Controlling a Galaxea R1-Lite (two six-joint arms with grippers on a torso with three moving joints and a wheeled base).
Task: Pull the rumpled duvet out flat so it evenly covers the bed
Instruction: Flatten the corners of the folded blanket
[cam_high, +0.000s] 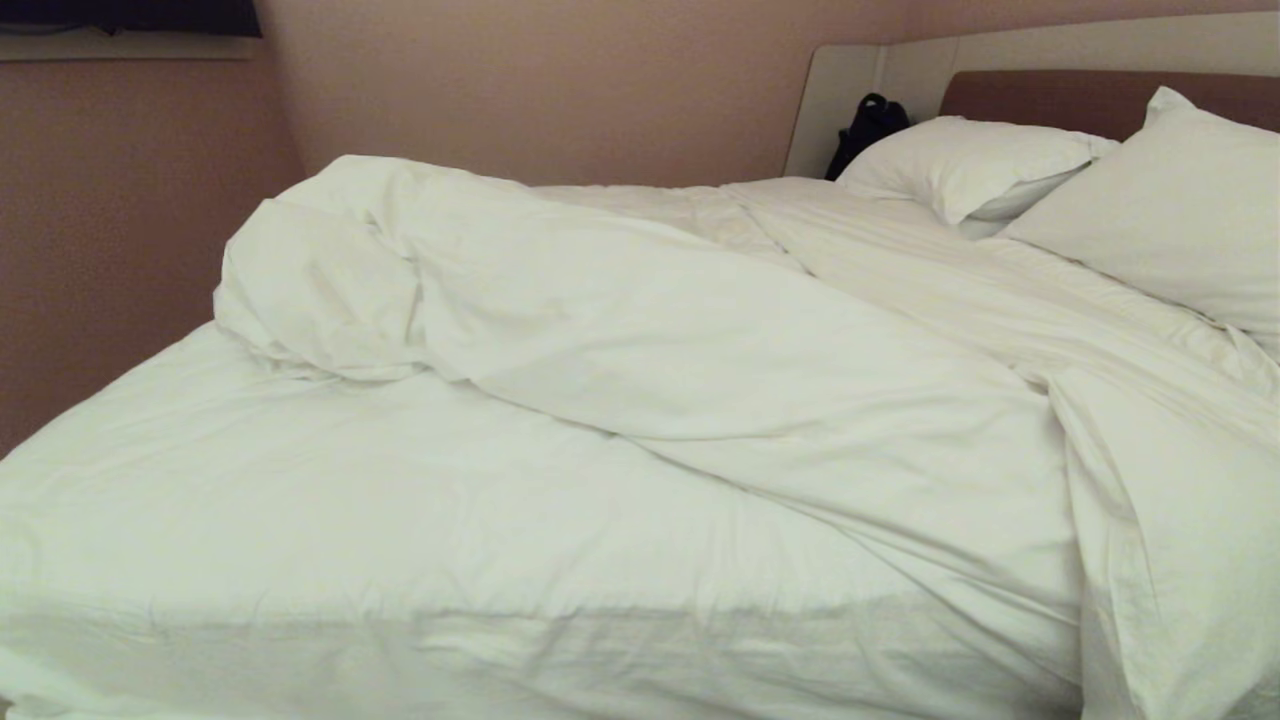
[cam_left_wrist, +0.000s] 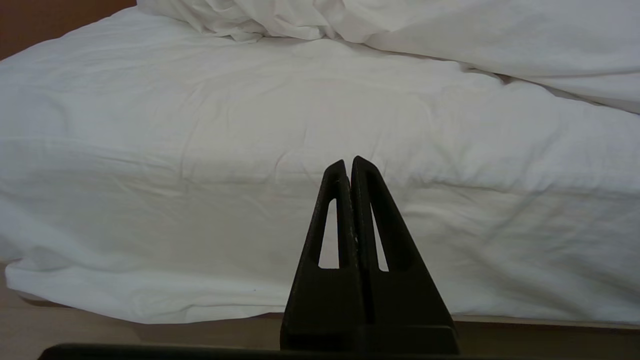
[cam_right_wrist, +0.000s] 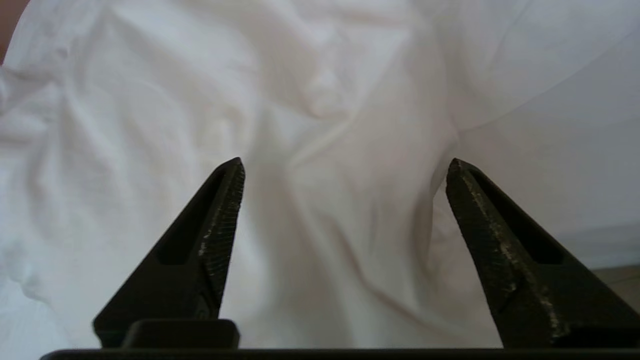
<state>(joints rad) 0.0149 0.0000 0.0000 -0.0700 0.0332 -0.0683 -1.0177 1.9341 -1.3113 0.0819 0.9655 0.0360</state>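
The white duvet (cam_high: 700, 340) lies rumpled across the bed (cam_high: 1080, 100). Its far left corner is folded back into a thick heap, and a long ridge runs toward the pillows. Neither arm shows in the head view. In the right wrist view my right gripper (cam_right_wrist: 345, 162) is open, its jaws wide apart just in front of creased white duvet (cam_right_wrist: 325, 100) cloth, with nothing between them. My left gripper (cam_left_wrist: 348, 162) is shut and empty. It is parked low, facing the white cover (cam_left_wrist: 250, 150) that hangs over the bed's near side.
Two white pillows (cam_high: 970, 160) (cam_high: 1170, 190) lean at the headboard on the right. A dark bag (cam_high: 865, 130) sits at the headboard's left end. A pinkish wall (cam_high: 120, 220) runs along the bed's far left side. Brown floor (cam_left_wrist: 100, 340) lies below the bed's edge.
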